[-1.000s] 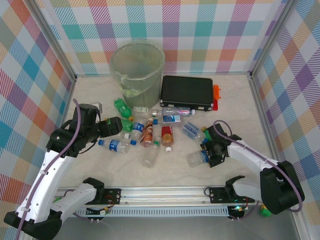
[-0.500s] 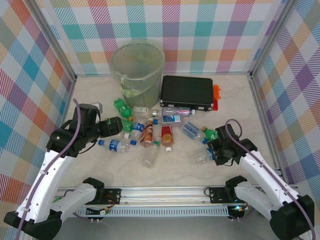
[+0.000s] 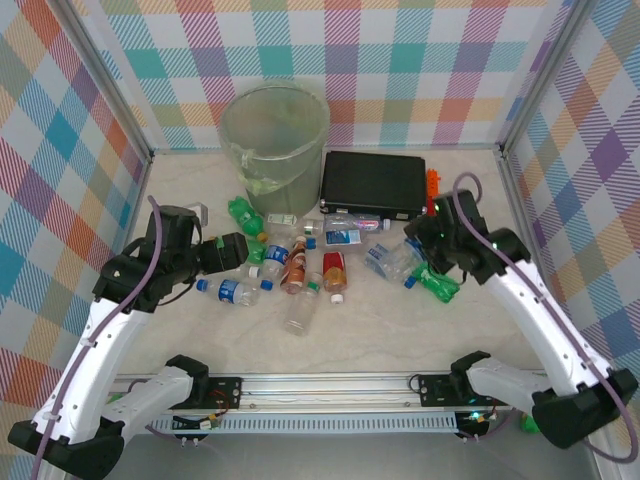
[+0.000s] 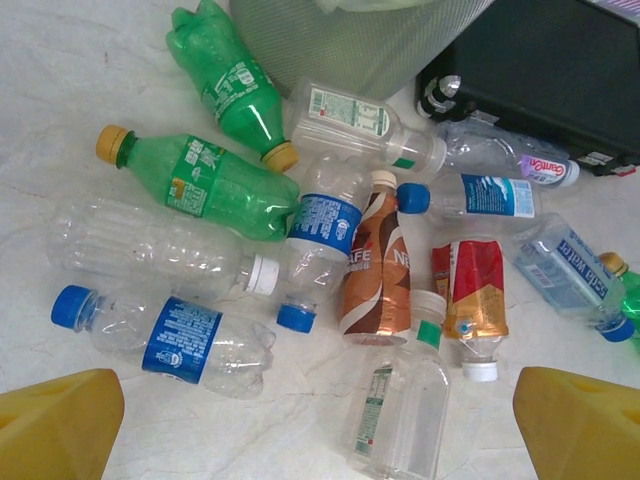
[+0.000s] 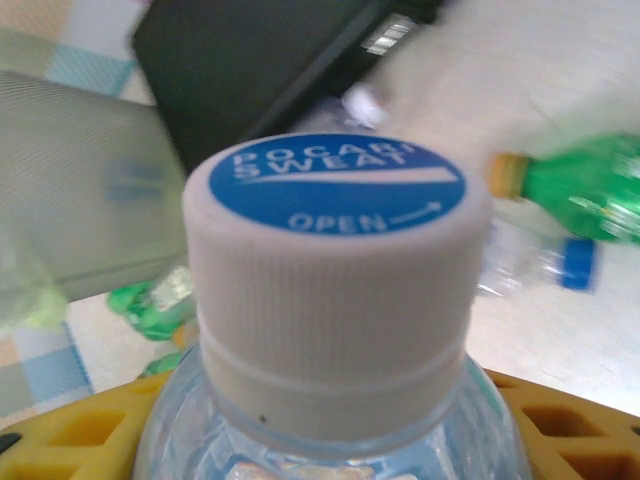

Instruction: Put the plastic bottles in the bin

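**Q:** In what state is the right gripper [image 3: 418, 252] found?

**A:** It is closed partway on a clear bottle [image 3: 396, 262]; the body is clamped between the yellow fingers [image 5: 565, 420], below a white cap [image 5: 328, 270] with a blue top; the cap is turned toward the wrist camera.

**Q:** Where is that bottle located relative to the bin [image 3: 290, 150]?

**A:** It is held off the table [image 3: 350, 340], at the right end of the pile and in front of the black case [image 3: 373, 183]; the bin is set well apart from it, to the far left, just beside the left end of the case; in the right wrist view the bin wall [image 5: 80, 190] is seen left of the cap.

**Q:** And the left gripper [image 3: 236, 250]?

**A:** Its fingers [image 4: 60, 430] are spread to the full; nothing is held; it is positioned over the left side of the pile.

**Q:** Where are the other bottles [image 3: 300, 265] placed?

**A:** They are laid flat on the table between the two grippers, in front of the bin and the case; one green bottle [image 3: 437, 284] is found just beside the right gripper, on its near side.
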You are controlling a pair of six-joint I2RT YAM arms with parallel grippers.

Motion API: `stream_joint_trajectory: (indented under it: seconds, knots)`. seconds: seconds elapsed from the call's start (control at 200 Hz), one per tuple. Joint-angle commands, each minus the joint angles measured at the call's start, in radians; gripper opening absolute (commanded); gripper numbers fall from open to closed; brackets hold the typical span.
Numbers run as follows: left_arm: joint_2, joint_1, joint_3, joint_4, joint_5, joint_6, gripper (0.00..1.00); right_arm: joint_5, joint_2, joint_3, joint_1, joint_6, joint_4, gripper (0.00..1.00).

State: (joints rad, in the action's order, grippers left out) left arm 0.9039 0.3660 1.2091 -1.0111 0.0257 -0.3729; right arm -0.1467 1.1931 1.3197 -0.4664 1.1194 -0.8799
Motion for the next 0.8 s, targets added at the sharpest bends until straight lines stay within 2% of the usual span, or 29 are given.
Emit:
stream_joint_trajectory:
  seconds: [0.0, 0.3, 0.59, 0.685, 0.795]
  knots:
    - [-0.005, 0.010, 0.044, 0.011, -0.013, 0.006, 0.99, 0.001, 0.104, 0.151, -0.019, -0.132, 0.073, 0.60]
    - [0.009, 0.010, 0.080, 0.014, -0.015, -0.042, 1.00, 0.039, 0.440, 0.635, -0.028, -0.317, 0.123, 0.58]
    - [0.056, 0.010, 0.164, -0.022, 0.080, -0.128, 1.00, 0.128, 0.789, 1.160, -0.028, -0.412, 0.139, 0.58]
    - [0.070, 0.010, 0.204, -0.027, 0.066, -0.130, 0.99, 0.134, 0.868, 1.261, -0.028, -0.410, 0.177, 0.58]
    - [0.087, 0.010, 0.237, -0.025, 0.056, -0.144, 1.00, 0.142, 0.905, 1.271, -0.028, -0.388, 0.275, 0.58]
